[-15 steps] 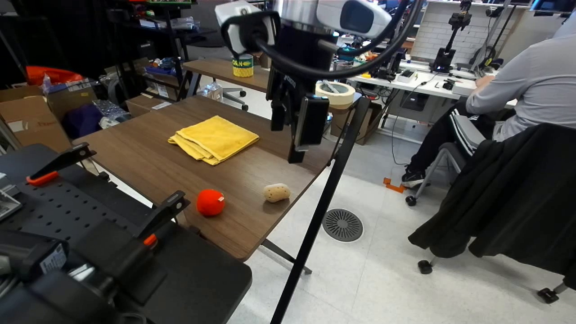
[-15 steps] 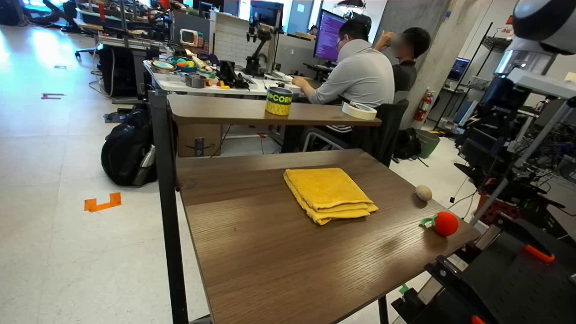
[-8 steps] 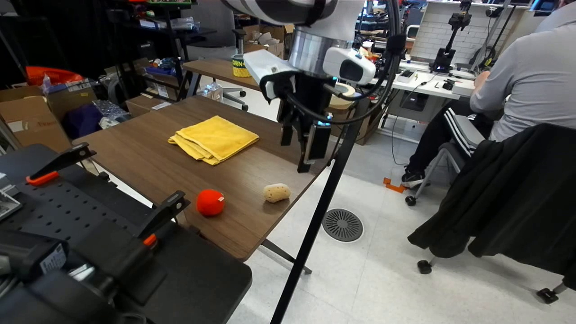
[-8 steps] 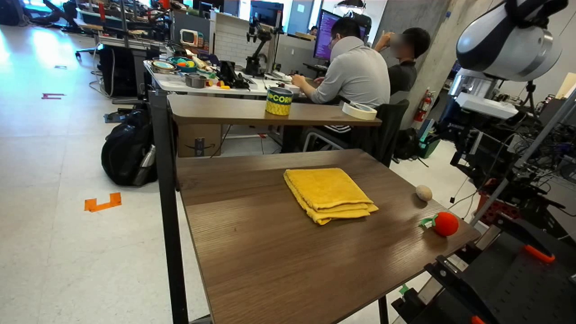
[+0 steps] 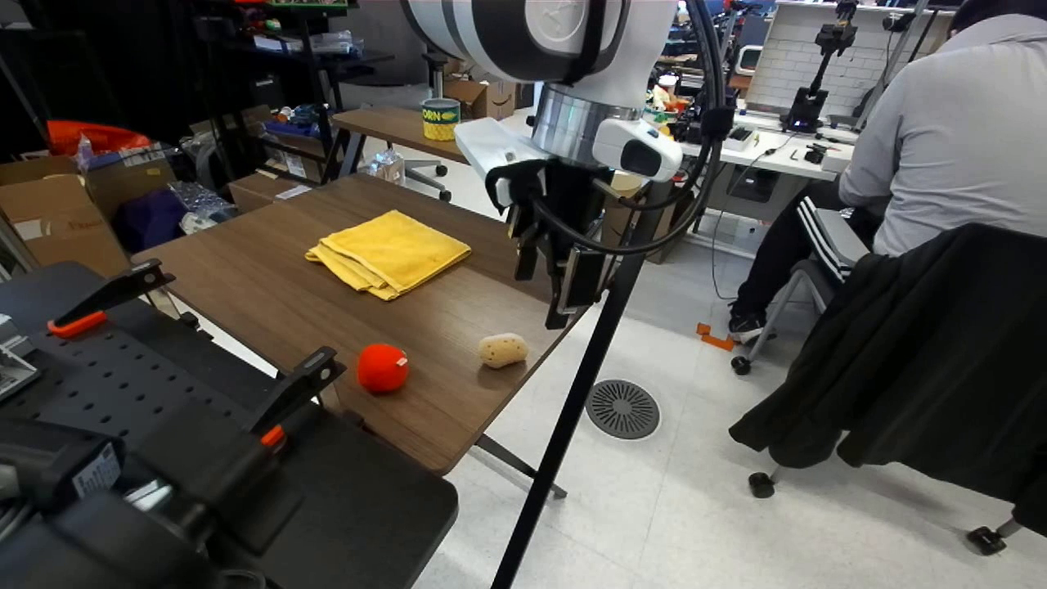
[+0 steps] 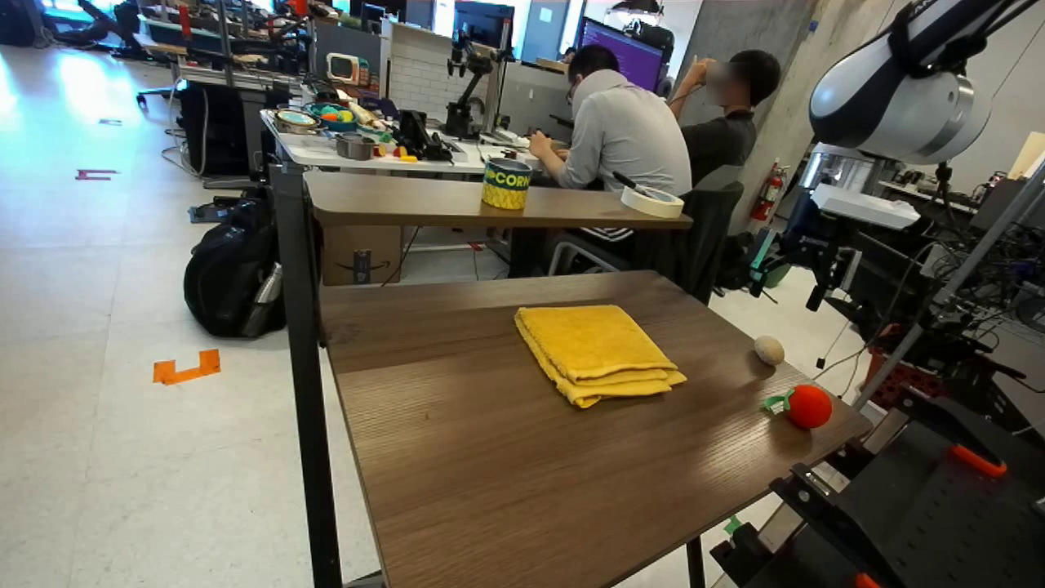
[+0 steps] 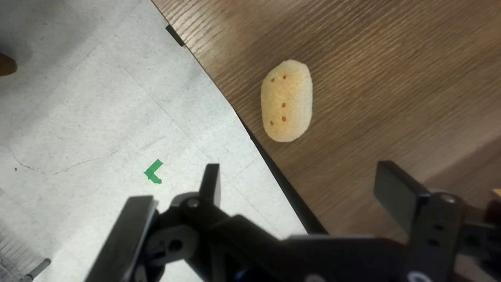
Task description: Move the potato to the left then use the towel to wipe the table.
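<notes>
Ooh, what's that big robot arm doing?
The robot arm has its hand open and empty, raised near the edge of the table. The potato lies on it nearby, not grabbed yet. The folded yellow towel and a red tomato lie there too. Maybe it'll take the potato next, then wipe with the towel.

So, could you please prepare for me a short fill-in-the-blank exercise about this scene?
The folded towel is coloured ____.
The potato lies on the table near its ____, beyond which floor shows.
The round red object has a tuft coloured ____.
The jaws stand ____, with a gap between them.
Missing words: yellow; edge; green; open.
</notes>
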`<state>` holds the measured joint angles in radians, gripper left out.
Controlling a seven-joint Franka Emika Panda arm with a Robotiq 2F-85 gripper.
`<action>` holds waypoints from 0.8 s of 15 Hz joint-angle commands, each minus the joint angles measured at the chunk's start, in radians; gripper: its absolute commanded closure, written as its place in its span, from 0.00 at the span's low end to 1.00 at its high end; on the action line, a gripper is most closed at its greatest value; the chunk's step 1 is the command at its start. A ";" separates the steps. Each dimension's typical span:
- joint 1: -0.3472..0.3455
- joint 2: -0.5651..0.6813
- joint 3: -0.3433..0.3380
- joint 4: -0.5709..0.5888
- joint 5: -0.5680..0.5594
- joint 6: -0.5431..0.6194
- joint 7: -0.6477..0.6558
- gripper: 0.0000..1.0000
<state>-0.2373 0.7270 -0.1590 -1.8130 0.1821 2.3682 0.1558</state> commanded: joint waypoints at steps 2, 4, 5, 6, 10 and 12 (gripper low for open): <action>0.011 0.009 0.000 -0.047 -0.006 0.075 -0.002 0.00; 0.016 0.008 0.007 -0.093 -0.002 0.145 -0.013 0.00; 0.022 0.009 0.007 -0.113 -0.004 0.189 -0.015 0.00; 0.024 0.011 0.009 -0.131 -0.005 0.226 -0.017 0.00; 0.023 0.018 0.033 -0.173 0.008 0.326 -0.024 0.00; 0.012 0.016 0.055 -0.189 0.018 0.355 -0.034 0.00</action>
<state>-0.2136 0.7461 -0.1323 -1.9758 0.1813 2.6631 0.1485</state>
